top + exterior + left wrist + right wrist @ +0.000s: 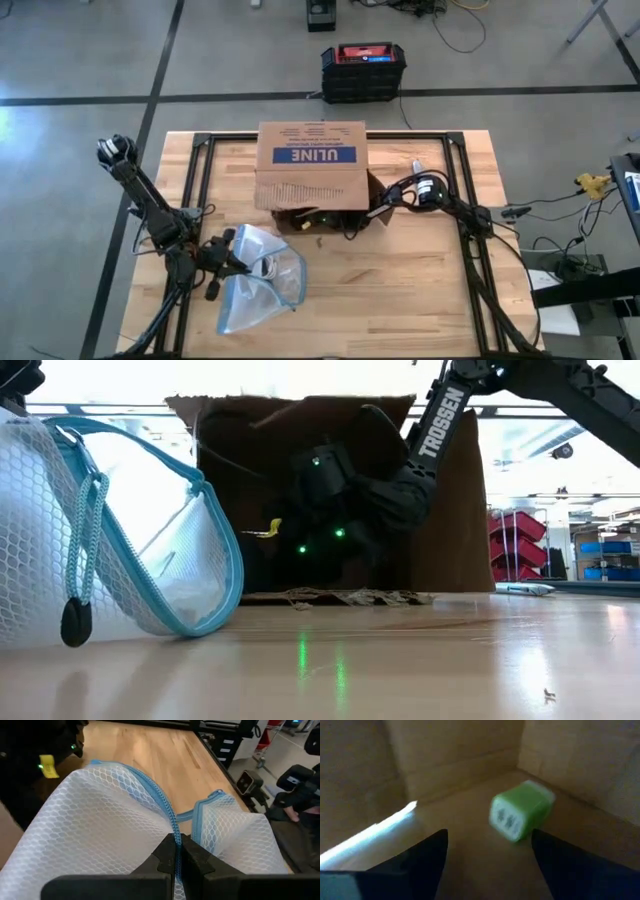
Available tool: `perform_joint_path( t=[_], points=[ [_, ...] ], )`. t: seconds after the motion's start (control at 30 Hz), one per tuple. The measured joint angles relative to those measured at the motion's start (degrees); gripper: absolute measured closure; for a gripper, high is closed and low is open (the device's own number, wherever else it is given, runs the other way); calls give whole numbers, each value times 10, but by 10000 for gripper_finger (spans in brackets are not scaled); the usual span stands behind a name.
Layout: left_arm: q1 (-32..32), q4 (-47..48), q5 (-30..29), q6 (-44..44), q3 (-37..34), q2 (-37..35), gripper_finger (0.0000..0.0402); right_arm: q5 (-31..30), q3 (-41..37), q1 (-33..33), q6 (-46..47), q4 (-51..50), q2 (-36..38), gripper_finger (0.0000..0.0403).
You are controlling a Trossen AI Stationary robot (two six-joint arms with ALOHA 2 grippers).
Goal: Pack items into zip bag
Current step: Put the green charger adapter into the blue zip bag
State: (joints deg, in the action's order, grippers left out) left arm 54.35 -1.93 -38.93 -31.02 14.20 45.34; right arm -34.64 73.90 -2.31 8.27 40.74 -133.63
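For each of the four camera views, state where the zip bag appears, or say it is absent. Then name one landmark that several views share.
High view: the zip bag lies lower left, at the left gripper.
Low view: fills the left side, mouth open.
Left wrist view: spreads across the picture, pinched between the shut fingers.
Right wrist view: not in it.
Shared landmark: the cardboard box.

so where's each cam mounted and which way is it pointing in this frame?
High: overhead, straight down on the table; both arms, ULINE box, zip bag.
Low: table height, level across; bag mouth, right arm reaching into the box.
Left wrist: past the left gripper, shut on the bag's blue zip edge.
Right wrist: inside the box, right gripper open before a green cube.
Shared: high, low and left wrist all show the bag.
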Motion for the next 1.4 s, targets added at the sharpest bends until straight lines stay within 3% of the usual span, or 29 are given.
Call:
perform_joint_path(
  t=[0.23, 0.37, 0.63, 0.8, 1.0, 1.4],
  points=[
    [0, 1, 10, 0, 0, -4, 401, -14, 0, 8, -37, 10, 15, 141],
    [0, 2, 10, 5, 0, -5, 401, -9, -1, 2, -39, 88, 16, 148],
    [0, 0, -6, 17, 0, -6, 401, 11, 58, -41, 5, 100, -38, 140],
    [0, -2, -6, 14, 0, -6, 401, -26, 131, -47, 31, -2, -66, 135],
    [0, -2, -6, 21, 0, -6, 401, -31, 183, -50, 117, -156, -79, 150],
    [0, -1, -5, 21, 0, -5, 401, -31, 183, -35, 146, -188, -69, 249]
  ],
)
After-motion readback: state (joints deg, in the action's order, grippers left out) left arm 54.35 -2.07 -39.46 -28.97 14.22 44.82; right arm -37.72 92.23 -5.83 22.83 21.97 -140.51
